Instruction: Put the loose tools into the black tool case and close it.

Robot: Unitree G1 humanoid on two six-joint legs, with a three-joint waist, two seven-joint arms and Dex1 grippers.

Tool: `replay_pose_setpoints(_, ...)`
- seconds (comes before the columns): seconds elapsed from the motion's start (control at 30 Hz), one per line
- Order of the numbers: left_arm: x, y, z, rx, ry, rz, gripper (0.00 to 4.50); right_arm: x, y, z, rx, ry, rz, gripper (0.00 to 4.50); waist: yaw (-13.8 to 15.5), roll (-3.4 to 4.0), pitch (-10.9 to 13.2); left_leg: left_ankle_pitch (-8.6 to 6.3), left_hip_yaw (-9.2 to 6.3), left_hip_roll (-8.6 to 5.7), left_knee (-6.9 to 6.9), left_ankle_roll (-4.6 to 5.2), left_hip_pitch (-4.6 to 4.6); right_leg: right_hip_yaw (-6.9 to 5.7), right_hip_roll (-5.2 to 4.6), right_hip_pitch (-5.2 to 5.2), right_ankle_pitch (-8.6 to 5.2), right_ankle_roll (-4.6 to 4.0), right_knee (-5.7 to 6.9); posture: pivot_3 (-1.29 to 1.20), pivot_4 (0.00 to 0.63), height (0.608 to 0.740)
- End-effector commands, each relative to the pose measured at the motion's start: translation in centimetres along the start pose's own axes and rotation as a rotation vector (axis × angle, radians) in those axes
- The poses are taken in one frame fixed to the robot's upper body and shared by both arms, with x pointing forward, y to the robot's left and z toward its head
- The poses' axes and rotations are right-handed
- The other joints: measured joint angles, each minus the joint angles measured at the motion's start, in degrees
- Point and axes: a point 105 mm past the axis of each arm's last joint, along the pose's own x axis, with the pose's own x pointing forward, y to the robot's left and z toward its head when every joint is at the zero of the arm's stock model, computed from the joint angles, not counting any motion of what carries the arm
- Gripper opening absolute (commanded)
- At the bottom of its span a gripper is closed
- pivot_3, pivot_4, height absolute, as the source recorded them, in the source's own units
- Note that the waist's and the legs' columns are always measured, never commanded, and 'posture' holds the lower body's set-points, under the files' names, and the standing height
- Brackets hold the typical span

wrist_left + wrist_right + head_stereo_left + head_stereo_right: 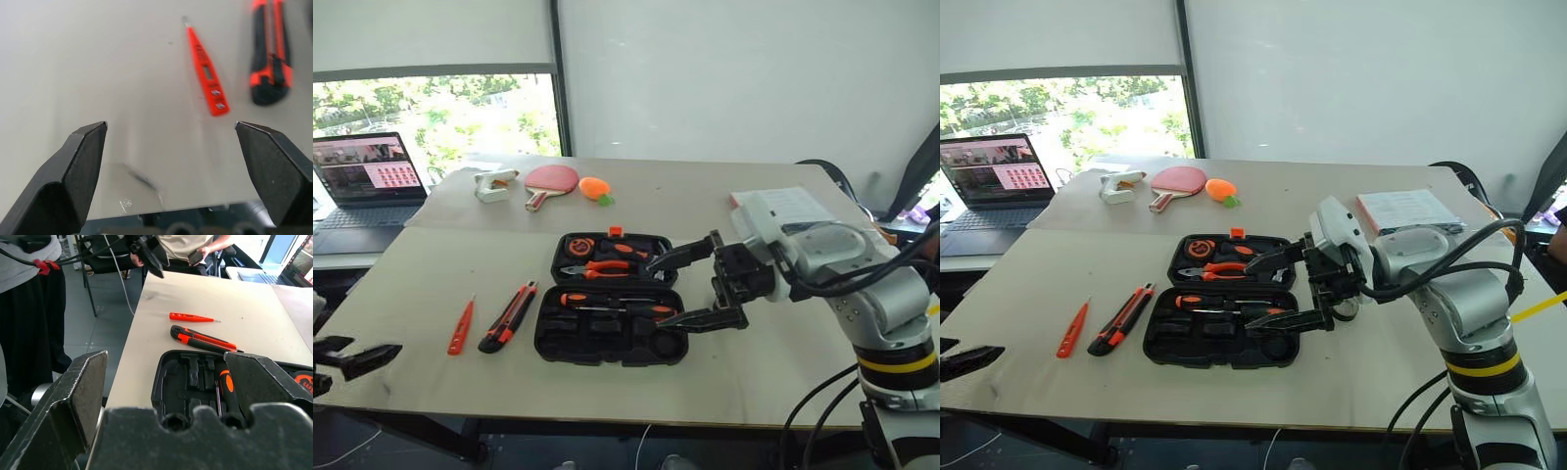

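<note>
Beige table [431,255], black tool case [607,313] open mid-table holding two screwdrivers [617,304], utility knife [508,317] and small flat orange tool [460,327] loose just left of it, right gripper [690,287] spread empty above case, left gripper [176,171] spread empty near table's left edge

The right arm [1449,294] is built of rounded silver-grey shells, and a yellow band edged in black is seen at about five o'clock on it. Black cables are looped over the forearm. A white wrist block is followed by the right gripper [1278,289], made of two black tapered fingers. The left gripper [181,171] has matching black wedge-shaped fingers with faceted tips.
</note>
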Motion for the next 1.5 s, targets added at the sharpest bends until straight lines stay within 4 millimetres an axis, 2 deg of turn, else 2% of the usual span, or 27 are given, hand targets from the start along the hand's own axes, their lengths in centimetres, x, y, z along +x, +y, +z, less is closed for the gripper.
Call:
replay_pose_setpoints(0.03,1.3,-2.0,0.9,-0.019,0.099,-0.081,4.5,-0.1,0.6,1.2,-0.062,-0.03,-0.032,4.44,-0.07,-0.01,0.0,0.0,-0.05,-0.03,0.0,0.0,-0.02,-0.02,0.0,0.0,-0.02,0.03,0.03,0.0,0.15,0.737)
replay_pose_setpoints(0.3,6.8,-3.3,3.3,-0.011,0.254,-0.062,4.5,0.7,1.7,1.0,-0.042,-0.055,-0.101,4.44,-0.01,-0.05,0.01,0.01,-0.03,-0.07,-0.18,-0.12,-0.18,-0.01,0.01,-0.3,0.0,-0.01,0.09,0.0,0.15,0.737)
replay_pose_setpoints(0.43,9.1,-2.4,4.3,0.004,0.285,0.03,4.5,0.7,2.3,0.7,-0.029,-0.047,-0.144,4.44,-0.12,-0.06,0.01,0.05,0.05,-0.1,-0.18,-0.19,-0.35,-0.04,0.05,-0.4,0.01,-0.02,0.05,0.0,0.15,0.737)
replay_pose_setpoints(0.63,10.4,-2.1,4.2,-0.011,0.333,0.042,4.5,0.1,2.5,0.6,-0.004,-0.037,-0.215,4.44,-0.1,-0.07,0.02,0.07,0.15,-0.11,-0.18,-0.19,-0.5,-0.1,0.07,-0.48,0.01,-0.02,0.04,0.0,0.15,0.737)
replay_pose_setpoints(0.83,11.8,-4.0,2.8,-0.113,0.41,-0.056,4.5,0.0,2.6,0.9,-0.006,-0.04,-0.243,4.44,0.26,-0.05,0.01,0.08,0.15,-0.14,-0.15,-0.19,-0.47,-0.14,0.05,-0.4,0.0,-0.01,0.05,0.0,0.15,0.737)
replay_pose_setpoints(1.0,11.8,-4.7,2.1,-0.112,0.453,-0.076,4.5,0.0,2.5,1.0,-0.008,-0.041,-0.253,4.44,0.6,-0.02,-0.01,0.08,0.15,-0.16,-0.08,-0.19,-0.44,-0.15,0.03,-0.33,-0.01,0.01,0.06,0.0,0.15,0.737)
replay_pose_setpoints(1.07,11.5,-4.9,2.0,-0.103,0.458,-0.082,3.98,0.1,2.5,1.0,-0.009,-0.039,-0.256,4.5,0.74,-0.02,-0.01,0.08,0.14,-0.15,-0.06,-0.19,-0.44,-0.15,0.03,-0.32,-0.01,0.01,0.07,0.0,0.15,0.737)
replay_pose_setpoints(1.1,11.3,-4.9,1.9,-0.099,0.461,-0.084,3.86,0.1,2.5,1.0,-0.009,-0.039,-0.257,4.5,0.82,-0.02,-0.01,0.08,0.14,-0.15,-0.06,-0.19,-0.44,-0.15,0.03,-0.32,-0.01,0.01,0.06,0.0,0.15,0.737)
replay_pose_setpoints(1.17,11.2,-4.8,1.5,-0.09,0.471,-0.085,3.24,0.1,2.4,1.0,-0.007,-0.043,-0.262,4.5,0.85,-0.02,-0.01,0.08,0.14,-0.15,-0.06,-0.19,-0.44,-0.15,0.03,-0.33,-0.01,0.01,0.06,0.0,0.15,0.737)
replay_pose_setpoints(1.27,11.2,-5.1,0.7,-0.072,0.495,-0.103,2.02,0.3,2.3,1.0,-0.005,-0.054,-0.266,4.5,0.96,-0.01,-0.01,0.08,0.13,-0.14,-0.05,-0.19,-0.44,-0.14,0.03,-0.33,-0.01,0.01,0.08,0.0,0.15,0.737)
replay_pose_setpoints(1.3,11.3,-5.4,0.4,-0.065,0.502,-0.115,1.8,0.3,2.3,1.0,-0.004,-0.057,-0.267,4.5,0.99,-0.01,-0.01,0.08,0.13,-0.14,-0.05,-0.19,-0.44,-0.15,0.03,-0.33,-0.01,0.01,0.08,0.0,0.15,0.737)
replay_pose_setpoints(1.43,11.6,-5.7,0.2,-0.054,0.508,-0.117,0.46,0.4,2.2,1.0,-0.002,-0.063,-0.272,4.5,1.31,0.04,-0.04,0.08,0.14,-0.15,0.0,-0.19,-0.44,-0.14,0.01,-0.31,-0.01,0.02,0.08,0.0,0.15,0.737)
replay_pose_setpoints(1.5,11.8,-5.4,0.1,-0.06,0.509,-0.089,0.43,0.3,2.1,1.0,0.001,-0.059,-0.276,4.5,1.48,0.08,-0.07,0.08,0.14,-0.15,0.07,-0.19,-0.44,-0.16,0.01,-0.27,-0.02,0.02,0.09,0.0,0.15,0.737)
